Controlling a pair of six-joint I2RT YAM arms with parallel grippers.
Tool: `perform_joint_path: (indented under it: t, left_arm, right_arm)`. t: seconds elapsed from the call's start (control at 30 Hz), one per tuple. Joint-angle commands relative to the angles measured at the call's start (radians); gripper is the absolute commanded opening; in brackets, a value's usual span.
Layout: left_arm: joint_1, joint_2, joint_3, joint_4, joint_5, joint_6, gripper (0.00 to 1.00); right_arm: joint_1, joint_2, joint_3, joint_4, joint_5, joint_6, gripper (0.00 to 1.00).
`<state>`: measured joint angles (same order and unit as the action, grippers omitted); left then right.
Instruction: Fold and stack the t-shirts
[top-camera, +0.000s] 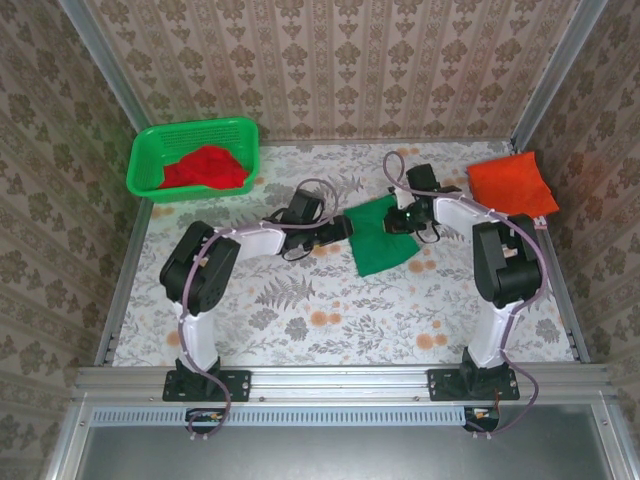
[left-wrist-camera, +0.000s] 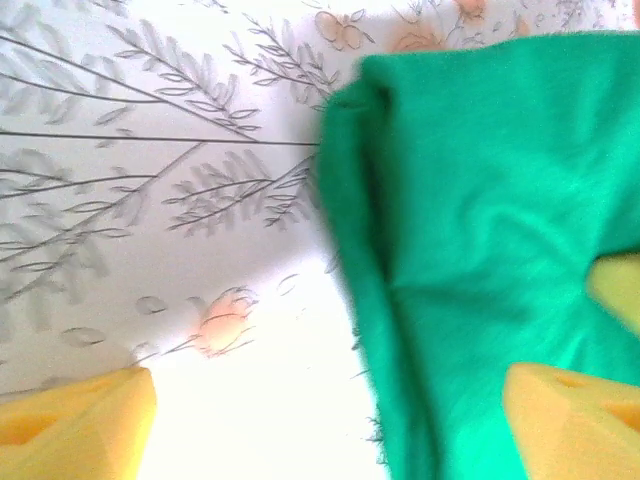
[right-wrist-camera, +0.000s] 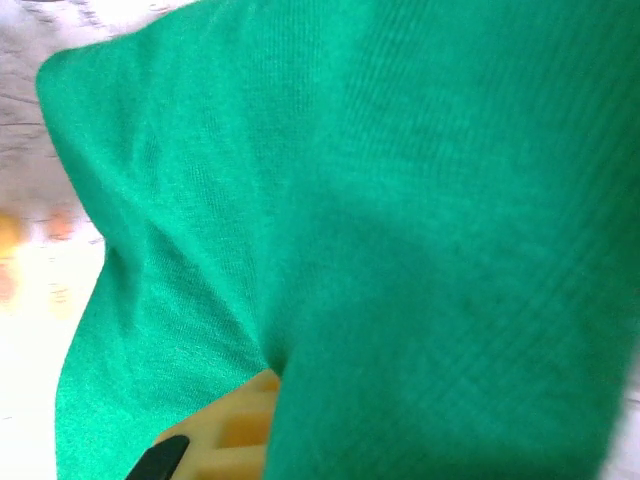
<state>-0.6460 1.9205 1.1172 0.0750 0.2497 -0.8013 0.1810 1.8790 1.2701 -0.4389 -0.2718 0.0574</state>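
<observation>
Item: dark green t-shirt (top-camera: 383, 245), centre frame on the table (top-camera: 300, 310), lying between your two arms.
Left gripper (top-camera: 338, 228): jaws wide apart, straddling the shirt's left edge, holding nothing.
Right gripper (top-camera: 410, 217): at the upper right corner, buried in cloth, gripping it.

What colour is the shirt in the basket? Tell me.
The t-shirt is red; top external shows it best.

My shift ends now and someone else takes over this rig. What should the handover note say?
Left gripper: open, straddling the dark green shirt at its edge.
Right gripper: at that shirt's other side, with cloth draped over it; gripping it.
Done: orange-red shirt lies folded at the table's far right.
Left: put the folded dark green shirt on the orange-red one, fold the red shirt crumpled in the basket, then stack it on top.
</observation>
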Motion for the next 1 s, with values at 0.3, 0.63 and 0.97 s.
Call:
perform_joint_path:
  t: [0.3, 0.63, 0.97]
  left_arm:
    - [-0.008, -0.074, -0.079, 0.194, 0.017, 0.286, 1.00]
    - [-0.075, -0.118, -0.051, 0.224, 0.057, 0.510, 1.00]
    - [-0.079, -0.126, -0.072, 0.235, 0.059, 0.507, 1.00]
  right_arm:
    - [-0.118, -0.032, 0.104, -0.058, 0.448, -0.427, 0.00]
    - [-0.274, 0.011, 0.256, -0.092, 0.415, -0.623, 0.00]
    - [-0.358, 0.036, 0.438, -0.198, 0.411, -0.671, 0.00]
